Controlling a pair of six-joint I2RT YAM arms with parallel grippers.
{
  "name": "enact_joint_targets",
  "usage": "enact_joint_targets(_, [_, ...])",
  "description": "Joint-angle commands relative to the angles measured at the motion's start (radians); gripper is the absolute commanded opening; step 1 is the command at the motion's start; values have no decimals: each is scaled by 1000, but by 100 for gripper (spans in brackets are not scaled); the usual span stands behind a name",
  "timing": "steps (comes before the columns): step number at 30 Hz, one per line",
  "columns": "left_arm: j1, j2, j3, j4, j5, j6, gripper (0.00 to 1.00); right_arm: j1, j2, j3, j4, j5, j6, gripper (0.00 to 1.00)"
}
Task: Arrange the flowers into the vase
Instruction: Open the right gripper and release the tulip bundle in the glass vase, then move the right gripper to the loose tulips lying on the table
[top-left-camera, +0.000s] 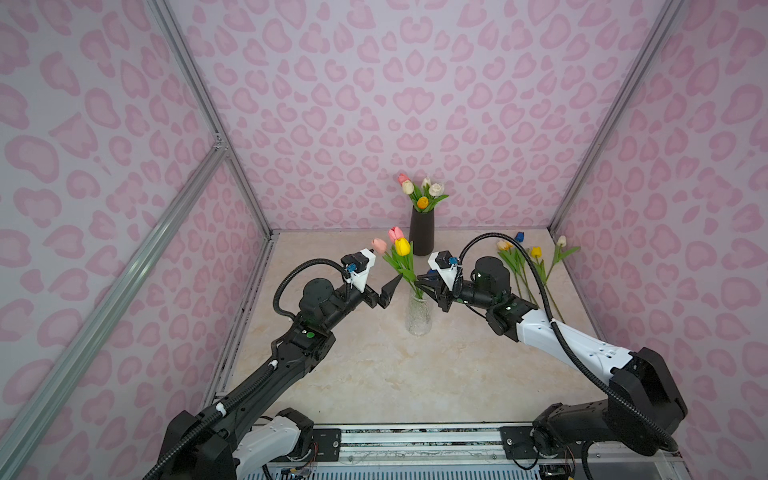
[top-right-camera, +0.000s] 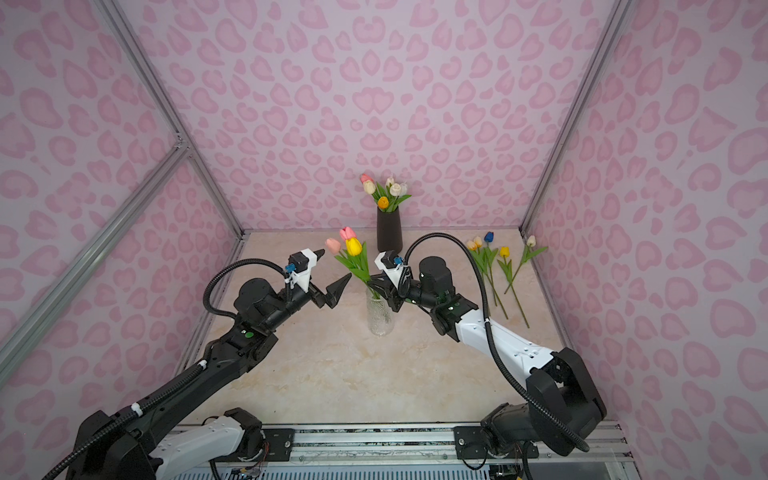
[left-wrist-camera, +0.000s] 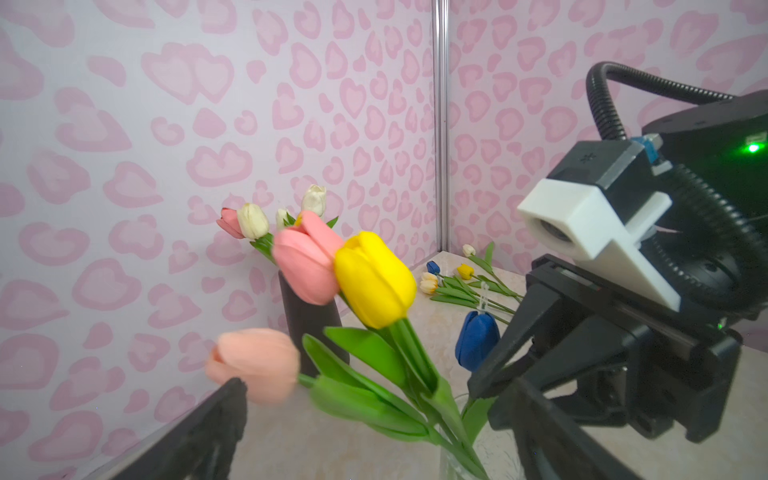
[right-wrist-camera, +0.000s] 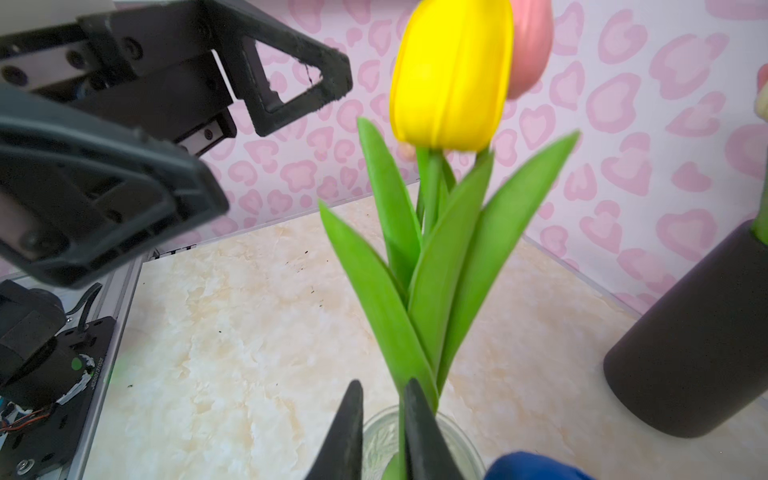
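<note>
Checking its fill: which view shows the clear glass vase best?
Both top views: the clear glass vase shows nearly whole, base to mouth. Left wrist catches only part of its top; right wrist only its rim.

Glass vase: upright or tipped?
Upright. The glass vase stands on its base on the table, mouth up, tulip stems rising from it.

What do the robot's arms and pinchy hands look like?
The left arm is mostly black with a white part near its base; the right arm has a long white shell. A ribbed black cable loops over each. Joints carry green dots. The left gripper and right gripper have black pointed triangle fingers and a white camera block.
</note>
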Motion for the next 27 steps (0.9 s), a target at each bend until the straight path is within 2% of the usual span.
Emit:
enact_joint_targets(1, [41,-28,-17,45,-23,-73,99,0,-17,-9,43,-11,4,26])
enact_joint_targets(6, [55,-61,-61,21,-14,-74,100,-2,-89,2,27,-22,24,36])
enact_joint_targets(8, [55,-81,-71,16,28,-58,100,-7,-138,12,13,-11,41,40])
enact_joint_targets(11, [24,-105,-72,5,71,-11,100,-32,-208,4,38,87,129,43])
enact_joint_targets(13, [-34,-113,-60,-23,53,52,99,-83,-245,-6,68,124,210,44])
enact_joint_targets(15, [-76,-112,-50,-44,41,106,99,-139,-254,14,62,63,259,44])
enact_joint_targets(17, [-81,-100,-54,-25,42,104,99,-146,-256,29,13,28,213,37])
enact_joint_targets(20, [-81,-72,-37,-38,19,103,100,-144,-262,3,-2,-4,177,37])
enact_joint_targets(21, [-81,-72,-34,-41,17,97,100,-144,-269,-6,-7,10,177,38])
enact_joint_targets(24, [-81,-94,-35,-34,67,95,100,-169,-311,-34,-31,156,192,43])
enact_joint_targets(27, [-86,-124,-26,-51,121,104,100,-259,-284,18,-143,252,244,45])
